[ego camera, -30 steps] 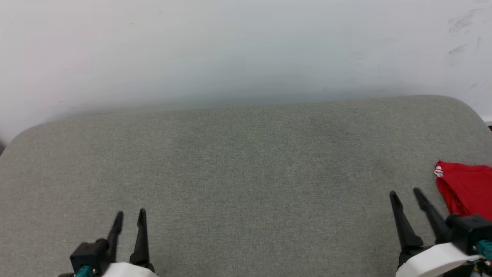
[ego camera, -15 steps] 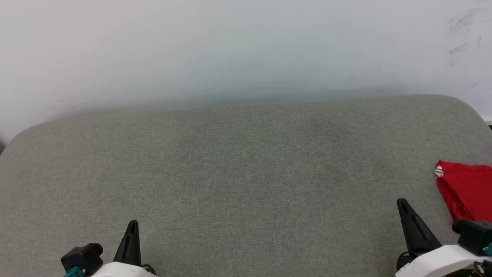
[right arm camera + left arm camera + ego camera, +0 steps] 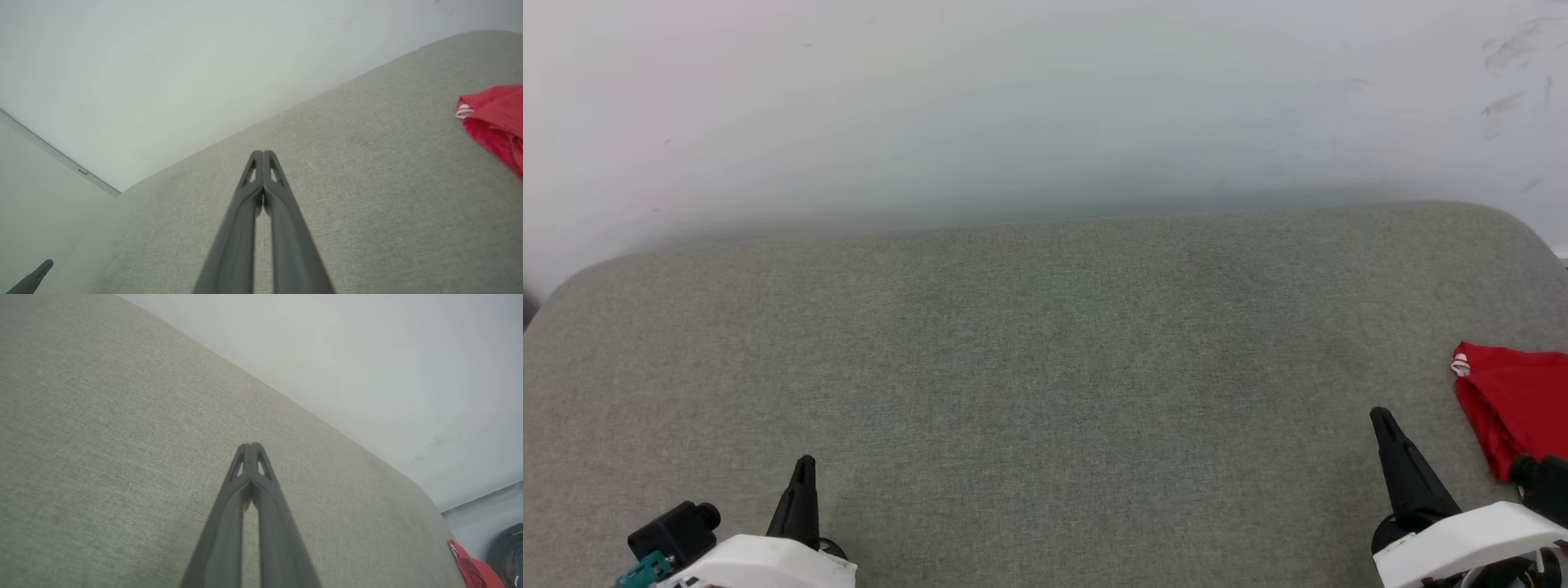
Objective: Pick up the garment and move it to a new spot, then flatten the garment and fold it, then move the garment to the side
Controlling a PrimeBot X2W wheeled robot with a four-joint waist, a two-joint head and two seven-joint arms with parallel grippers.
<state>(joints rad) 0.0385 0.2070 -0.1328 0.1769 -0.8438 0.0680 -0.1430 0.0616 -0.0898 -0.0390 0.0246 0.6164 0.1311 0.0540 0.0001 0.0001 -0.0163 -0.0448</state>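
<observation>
Counted 1 garment (image 3: pixel 1515 404), red, with 1 striped trim edge visible. There were 2 grippers: 1 left gripper (image 3: pixel 804 464) and 1 right gripper (image 3: pixel 1379 415). Each had 2 fingers (image 3: pixel 229 522), 4 total (each pair was pressed together, so it read as 1 spike in the head view). There was 1 grey padded surface (image 3: pixel 1045 367) and 1 pale wall (image 3: pixel 1013 106).
</observation>
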